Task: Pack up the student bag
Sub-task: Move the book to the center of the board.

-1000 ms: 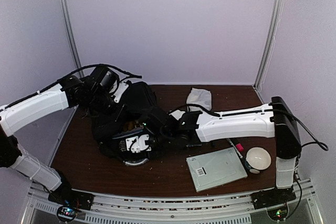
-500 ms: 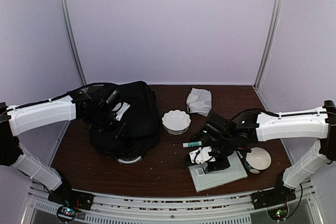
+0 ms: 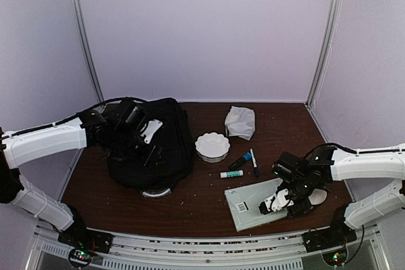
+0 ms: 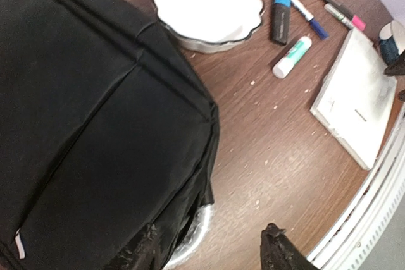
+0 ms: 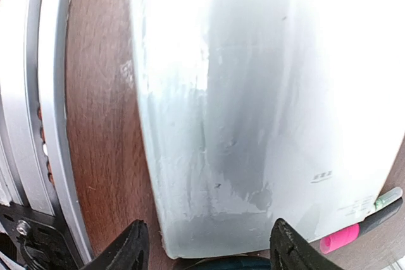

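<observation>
The large black soft fabric backpack (image 3: 158, 156) lies at about nine o'clock on the dark brown wooden surface (image 3: 202, 207). The left claw (image 4: 212, 254) hangs over its near edge, spread wide and holding nothing. At four o'clock the right claw (image 5: 209, 251), also wide and empty, hovers over a pale grey flat rectangular book (image 5: 266, 93). A white scalloped bowl (image 3: 212, 146) sits just beside the backpack, at its three o'clock.

Open table (image 3: 196, 207) separates the student bag (image 3: 152, 150) from the notebook (image 3: 253, 205); bowl (image 3: 212, 146) and glue stick (image 3: 231, 173) crowd behind.
</observation>
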Controlling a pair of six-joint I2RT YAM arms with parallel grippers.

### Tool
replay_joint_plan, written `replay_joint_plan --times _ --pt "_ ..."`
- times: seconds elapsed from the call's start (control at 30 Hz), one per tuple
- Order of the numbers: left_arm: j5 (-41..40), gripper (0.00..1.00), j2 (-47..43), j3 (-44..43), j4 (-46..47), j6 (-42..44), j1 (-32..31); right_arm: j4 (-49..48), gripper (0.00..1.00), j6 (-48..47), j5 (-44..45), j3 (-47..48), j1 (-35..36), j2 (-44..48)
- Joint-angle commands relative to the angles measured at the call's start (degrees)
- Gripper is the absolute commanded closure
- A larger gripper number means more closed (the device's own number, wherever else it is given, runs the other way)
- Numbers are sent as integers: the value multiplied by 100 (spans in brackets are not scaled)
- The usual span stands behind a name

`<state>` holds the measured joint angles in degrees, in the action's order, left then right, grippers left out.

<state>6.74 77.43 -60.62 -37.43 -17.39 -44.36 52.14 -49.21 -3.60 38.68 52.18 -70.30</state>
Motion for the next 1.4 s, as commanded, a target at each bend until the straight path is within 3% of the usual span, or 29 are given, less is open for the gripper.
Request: replay_joint_plan --times 0.0,0.2,0.5,0.9,1.07,1.17,1.37 --pt "416 44 205 -53 841 -173 -50 -66 34 -315 477 -117 -28 -10" --pt "579 44 561 -149 1205 -280 -172 -479 35 -413 588 -185 -17 -319" --pt "712 45 772 -248 1274 -285 -241 -1090 46 -280 366 98 505 -1139" --pt "812 47 720 -94 1264 -318 -249 -1740 56 -276 326 1443 1181 -2485" --pt "970 47 764 36 1263 -359 -289 -1746 56 -301 592 1779 1183 -2499" --pt "987 47 767 158 1269 -433 -358 -1636 50 -255 525 1645 1137 -2156" --pt "1077 44 780 488 1404 -639 -428 -1136 40 219 -481 1497 630 -1437"
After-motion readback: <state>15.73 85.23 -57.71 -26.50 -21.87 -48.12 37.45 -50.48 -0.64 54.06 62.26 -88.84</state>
